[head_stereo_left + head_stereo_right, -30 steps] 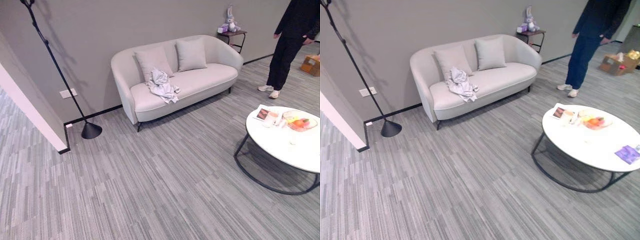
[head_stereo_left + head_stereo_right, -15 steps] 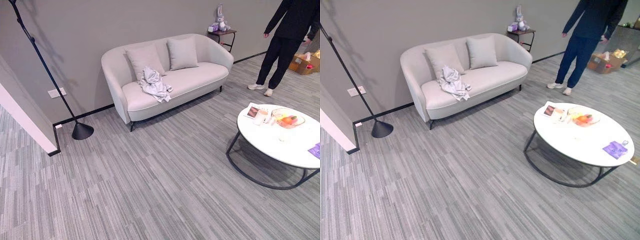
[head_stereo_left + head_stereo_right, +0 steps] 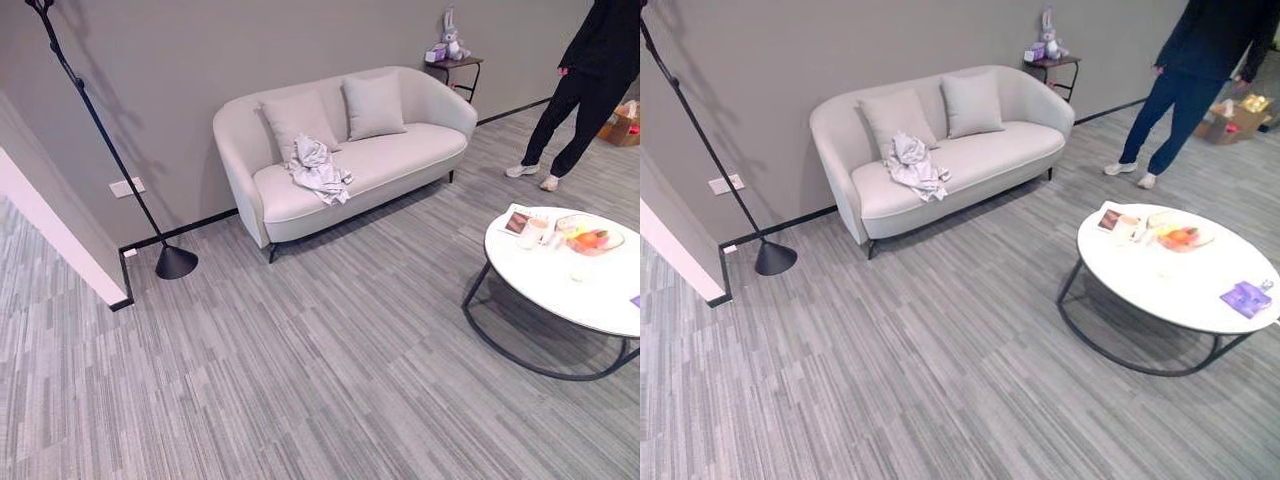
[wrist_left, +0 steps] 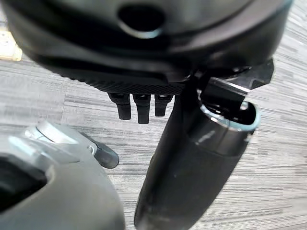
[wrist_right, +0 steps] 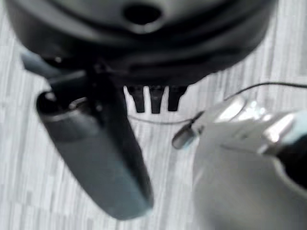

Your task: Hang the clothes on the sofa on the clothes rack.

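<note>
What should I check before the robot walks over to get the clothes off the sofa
1. Clothes lying loose on the sofa seat, nothing on top: ok.
2. Carpet between robot and sofa free of obstacles: ok.
3. Round table stands off to the right, out of the straight path: ok.
4. Person standing near the sofa's right end: not ok, watch them.
5. Left hand and right hand empty, fingers straight: ok.
6. Clothes rack with its pole leaning by the wall left of the sofa; hooks at the top: cannot tell.
</note>
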You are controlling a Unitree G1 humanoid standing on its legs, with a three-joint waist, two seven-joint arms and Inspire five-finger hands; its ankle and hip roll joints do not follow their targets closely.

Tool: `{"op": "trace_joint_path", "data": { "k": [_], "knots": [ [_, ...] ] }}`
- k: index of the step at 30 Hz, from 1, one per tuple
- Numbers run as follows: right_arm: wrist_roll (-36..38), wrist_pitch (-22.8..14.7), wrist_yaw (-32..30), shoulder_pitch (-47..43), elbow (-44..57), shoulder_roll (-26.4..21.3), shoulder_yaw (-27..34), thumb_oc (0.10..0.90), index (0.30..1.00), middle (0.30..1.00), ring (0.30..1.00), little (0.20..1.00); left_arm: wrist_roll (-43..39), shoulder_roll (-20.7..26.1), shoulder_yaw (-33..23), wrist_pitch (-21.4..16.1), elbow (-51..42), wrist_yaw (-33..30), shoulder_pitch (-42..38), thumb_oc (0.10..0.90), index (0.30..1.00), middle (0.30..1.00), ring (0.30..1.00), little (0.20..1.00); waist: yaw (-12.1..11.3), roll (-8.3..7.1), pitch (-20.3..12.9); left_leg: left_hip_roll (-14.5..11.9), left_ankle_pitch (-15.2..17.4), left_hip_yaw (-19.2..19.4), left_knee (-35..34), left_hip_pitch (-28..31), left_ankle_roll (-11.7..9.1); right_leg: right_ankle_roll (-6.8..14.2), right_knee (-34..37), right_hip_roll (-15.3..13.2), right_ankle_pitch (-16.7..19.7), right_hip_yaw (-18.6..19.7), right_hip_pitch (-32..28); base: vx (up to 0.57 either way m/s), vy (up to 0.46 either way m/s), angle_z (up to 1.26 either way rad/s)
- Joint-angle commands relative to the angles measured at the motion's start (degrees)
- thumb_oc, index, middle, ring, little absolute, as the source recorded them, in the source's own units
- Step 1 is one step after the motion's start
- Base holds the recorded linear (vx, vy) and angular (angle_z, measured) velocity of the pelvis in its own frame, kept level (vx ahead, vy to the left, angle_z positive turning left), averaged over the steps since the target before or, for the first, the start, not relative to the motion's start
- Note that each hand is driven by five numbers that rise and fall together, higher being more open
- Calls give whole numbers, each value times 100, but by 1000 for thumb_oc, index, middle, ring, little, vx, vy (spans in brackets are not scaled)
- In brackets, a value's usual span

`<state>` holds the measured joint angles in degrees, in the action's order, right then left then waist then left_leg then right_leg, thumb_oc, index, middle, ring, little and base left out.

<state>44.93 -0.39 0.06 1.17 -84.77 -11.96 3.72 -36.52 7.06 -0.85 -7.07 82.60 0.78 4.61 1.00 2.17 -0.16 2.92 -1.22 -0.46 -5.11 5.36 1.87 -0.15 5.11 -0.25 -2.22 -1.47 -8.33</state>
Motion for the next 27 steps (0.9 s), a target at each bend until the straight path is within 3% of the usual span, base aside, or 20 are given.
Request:
{"op": "trace_joint_path", "data": {
  "k": [1,9,10,12,17,21,24,27],
  "knots": [
    [-292,-63,100,-314,-286,-24,80,800,900,900,900,900,298,-103,125,-108,212,82,-216,800,900,900,900,900,55,-63,14,109,374,-396,22,-208,14,552,-918,-502,-253,-341,770,-101,128,1],
    [-496,-63,135,-343,-215,56,-17,800,900,900,900,900,588,-51,158,-131,231,68,-317,800,900,900,900,900,-33,-90,382,146,496,-189,11,-43,135,842,-2086,-752,-269,-707,1335,-40,53,-17],
    [-652,-65,110,-336,-188,64,-12,800,900,900,900,900,650,-42,127,-98,248,96,-376,800,900,900,900,900,-145,-141,431,128,586,-20,11,2,135,876,-2083,-1047,-117,-1222,1391,9,-53,-46],
    [-669,-80,108,-373,-136,96,-57,800,900,900,900,900,688,-5,132,-73,237,123,-419,800,900,900,900,900,-189,-178,422,94,617,101,11,12,126,860,-1863,-1161,16,-1464,1392,34,-97,-43],
    [-671,-112,112,-386,1,160,-180,800,900,900,900,900,758,33,177,-88,226,153,-502,800,900,900,900,900,-159,-212,431,-14,689,119,11,94,49,907,-1175,-1201,416,-1161,1555,103,-102,-34],
    [-600,-104,130,-362,25,255,-170,800,900,900,900,900,838,40,301,-146,186,103,-638,800,900,900,900,900,-70,-241,516,-174,900,0,11,348,-123,1102,-397,-1586,959,-762,1827,251,-174,-5],
    [-536,-64,184,-330,6,342,-128,800,900,900,900,900,896,75,368,-142,188,80,-692,800,900,900,900,900,-57,-301,492,-413,1144,-68,11,724,-308,1277,-121,-1884,1329,-922,1921,367,-272,14],
    [-469,-82,236,-283,-3,419,-120,800,900,900,900,900,929,123,266,-129,273,75,-648,800,900,900,900,900,-61,-434,317,-612,1286,-139,11,987,-448,1272,-143,-1783,1315,-1029,1743,386,-284,17]
  ]
}}
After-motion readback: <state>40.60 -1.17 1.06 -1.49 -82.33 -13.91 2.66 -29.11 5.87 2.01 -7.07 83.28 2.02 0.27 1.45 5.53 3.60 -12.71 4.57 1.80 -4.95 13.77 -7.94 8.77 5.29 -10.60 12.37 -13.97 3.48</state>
